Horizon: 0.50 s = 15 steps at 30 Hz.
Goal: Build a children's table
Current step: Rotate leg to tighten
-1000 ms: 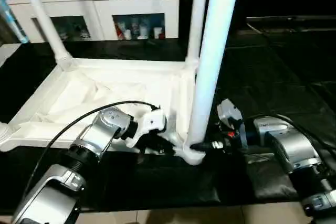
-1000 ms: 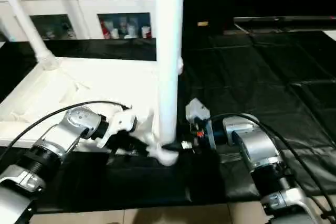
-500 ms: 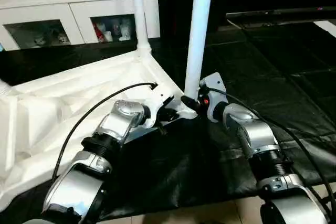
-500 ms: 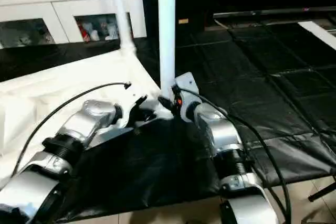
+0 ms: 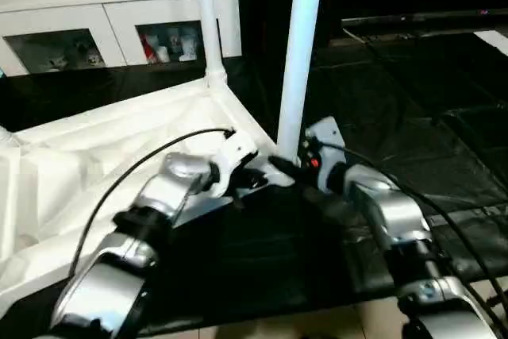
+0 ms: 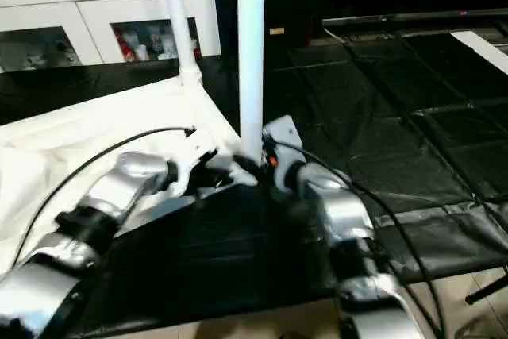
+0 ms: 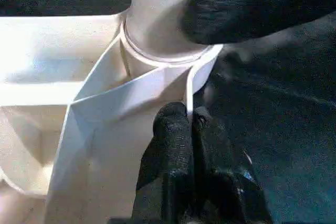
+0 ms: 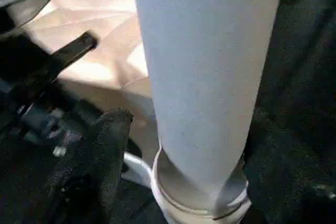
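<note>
Fingers of the left arm are pinched shut on a rib of the upturned table, right fingers spread around its near leg, which might tilt if knocked.

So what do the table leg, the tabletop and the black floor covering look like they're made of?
Leg: smooth white plastic tube, likely, with a matte, even surface.
Tabletop: white moulded plastic, judging by its thin ribs and rounded socket.
Floor covering: black sheet, maybe vinyl or fabric; it shows creases and a faint sheen.
</note>
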Available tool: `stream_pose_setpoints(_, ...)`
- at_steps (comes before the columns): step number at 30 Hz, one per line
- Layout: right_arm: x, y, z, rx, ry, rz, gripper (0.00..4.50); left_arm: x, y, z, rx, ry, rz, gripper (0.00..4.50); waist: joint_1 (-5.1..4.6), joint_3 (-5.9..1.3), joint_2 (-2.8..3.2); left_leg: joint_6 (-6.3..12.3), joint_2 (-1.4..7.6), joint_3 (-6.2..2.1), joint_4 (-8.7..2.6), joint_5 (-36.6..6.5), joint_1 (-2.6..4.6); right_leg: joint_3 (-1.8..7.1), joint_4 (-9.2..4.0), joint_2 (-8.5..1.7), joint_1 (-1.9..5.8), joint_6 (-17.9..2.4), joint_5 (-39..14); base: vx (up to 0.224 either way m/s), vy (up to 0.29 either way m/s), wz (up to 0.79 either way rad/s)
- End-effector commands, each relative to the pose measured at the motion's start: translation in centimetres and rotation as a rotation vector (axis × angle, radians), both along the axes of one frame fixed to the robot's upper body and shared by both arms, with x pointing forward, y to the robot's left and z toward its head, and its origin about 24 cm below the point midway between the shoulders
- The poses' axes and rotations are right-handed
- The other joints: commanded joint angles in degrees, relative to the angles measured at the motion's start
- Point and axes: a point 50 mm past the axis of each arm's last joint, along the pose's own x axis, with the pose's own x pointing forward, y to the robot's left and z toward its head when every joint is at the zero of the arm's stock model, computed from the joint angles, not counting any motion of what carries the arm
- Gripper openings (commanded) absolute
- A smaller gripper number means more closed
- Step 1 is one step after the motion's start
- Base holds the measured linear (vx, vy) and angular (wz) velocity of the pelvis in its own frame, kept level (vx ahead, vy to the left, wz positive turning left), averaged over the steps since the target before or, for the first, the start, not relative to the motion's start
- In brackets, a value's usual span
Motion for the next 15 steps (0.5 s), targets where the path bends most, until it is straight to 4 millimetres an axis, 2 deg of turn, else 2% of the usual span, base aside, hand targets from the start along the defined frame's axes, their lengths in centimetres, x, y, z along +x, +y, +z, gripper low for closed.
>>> stream_pose_setpoints(1, -1.2, 1.0, -0.6, 0.011, 0.031, 0.150, 3.64, -0.1, -0.7, 1.1, -0.012, -0.047, -0.097, 0.00, 0.59, -3.80, -0.21, 4.94, 0.66, 0.08, -3.69, -8.90, -0.28, 2.46, -3.91, -2.76, 3.92, -13.88, -12.36, 0.000, 0.000, 0.00)
stream_pose_setpoints(3, -1.6, -0.1, -0.3, 0.010, 0.022, 0.217, 3.89, -0.4, -0.2, 1.0, 0.006, -0.038, -0.143, 0.00, 1.09, -3.82, -0.47, 4.93, 0.82, 0.09, -3.69, -8.85, -0.23, 2.53, -3.99, -2.77, 4.03, -13.47, -12.58, 0.000, 0.000, 0.00)
stream_pose_setpoints(5, -1.8, -0.6, -0.3, 0.008, 0.022, 0.243, 3.99, -0.6, 0.0, 1.0, 0.008, -0.037, -0.172, 0.00, 1.48, -3.86, -0.44, 5.19, 0.90, 0.15, -3.67, -8.12, -0.30, 2.59, -3.75, -2.78, 3.94, -13.77, -11.46, 0.000, 0.000, 0.00)
stream_pose_setpoints(6, -2.1, -1.5, -0.1, -0.010, 0.021, 0.301, 4.05, -1.1, 0.3, 0.9, 0.017, -0.023, -0.233, 0.00, 1.70, -3.86, -0.36, 5.15, 0.93, 0.16, -3.66, -8.16, -0.28, 2.54, -3.72, -2.78, 3.90, -13.88, -11.44, 0.000, 0.000, 0.00)
stream_pose_setpoints(8, -2.3, -2.1, 0.0, -0.021, 0.023, 0.336, 4.22, -1.4, 0.5, 0.9, 0.017, -0.019, -0.280, 0.00, 1.90, -3.89, -0.57, 5.17, 0.99, 0.11, -3.69, -8.22, -0.32, 2.47, -3.67, -2.78, 3.94, -13.93, -11.60, 0.000, 0.000, 0.00)
stream_pose_setpoints(9, -2.6, -2.9, 0.2, -0.042, 0.023, 0.387, 4.41, -2.0, 0.8, 0.9, 0.018, -0.004, -0.344, 0.00, 2.23, -3.92, -0.40, 5.25, 1.12, 0.12, -3.65, -8.27, -0.24, 2.48, -3.55, -2.82, 3.87, -14.16, -11.46, 0.000, 0.000, 0.00)
stream_pose_setpoints(10, -2.7, -3.3, 0.4, -0.057, 0.020, 0.415, 4.44, -2.2, 1.0, 0.9, 0.018, 0.001, -0.378, 0.00, 2.48, -3.92, -0.40, 5.30, 1.21, 0.25, -3.60, -7.87, -0.13, 2.60, -3.47, -2.80, 3.65, -14.30, -10.76, 0.000, 0.000, 0.00)
stream_pose_setpoints(15, -3.1, -4.5, 0.9, -0.107, 0.011, 0.530, 4.48, -3.1, 1.6, 0.8, 0.044, 0.024, -0.477, 0.00, 3.36, -3.81, -0.48, 4.81, 1.28, 0.29, -3.72, -8.87, 0.04, 2.64, -3.48, -2.85, 3.60, -14.19, -11.99, 0.000, 0.000, 0.00)
